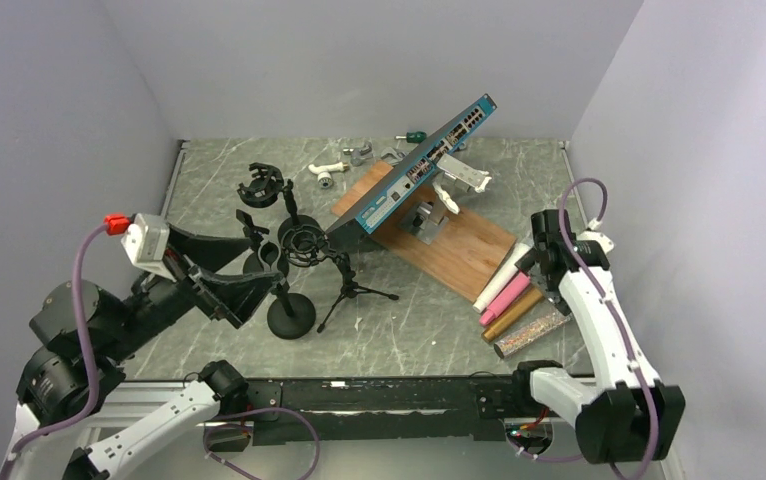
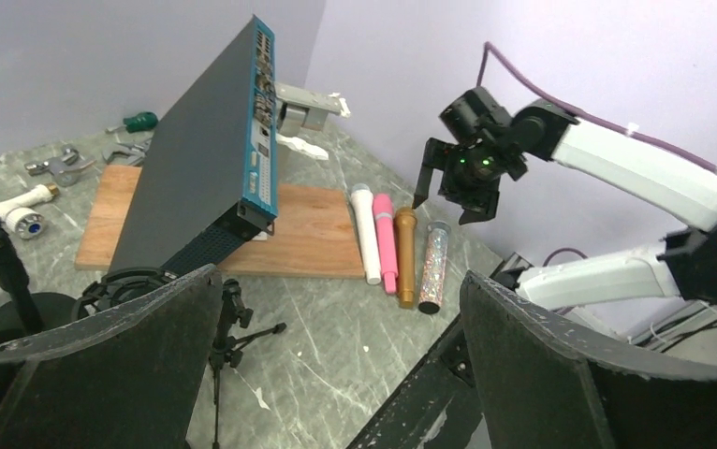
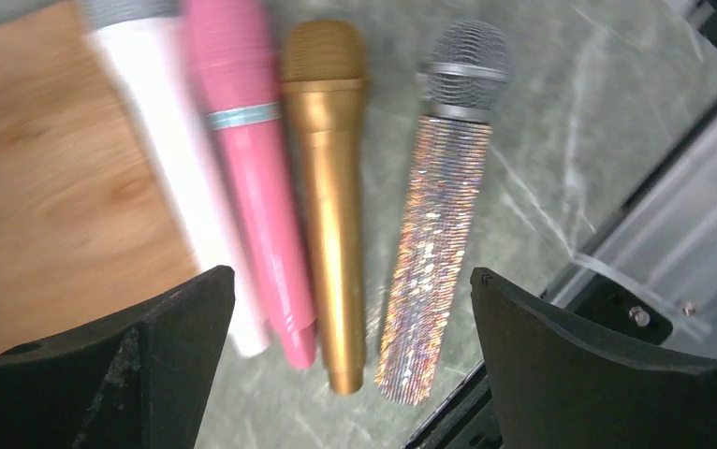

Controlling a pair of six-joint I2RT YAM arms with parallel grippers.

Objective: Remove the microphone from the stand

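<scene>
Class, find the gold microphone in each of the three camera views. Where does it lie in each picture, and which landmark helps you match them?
Top external: gold microphone lies lower right, third in the row of four.
Left wrist: gold microphone lies right of centre, on the table.
Right wrist: gold microphone lies at centre, head at the top.
Shared landmark: the glitter microphone, next to it in every view.
</scene>
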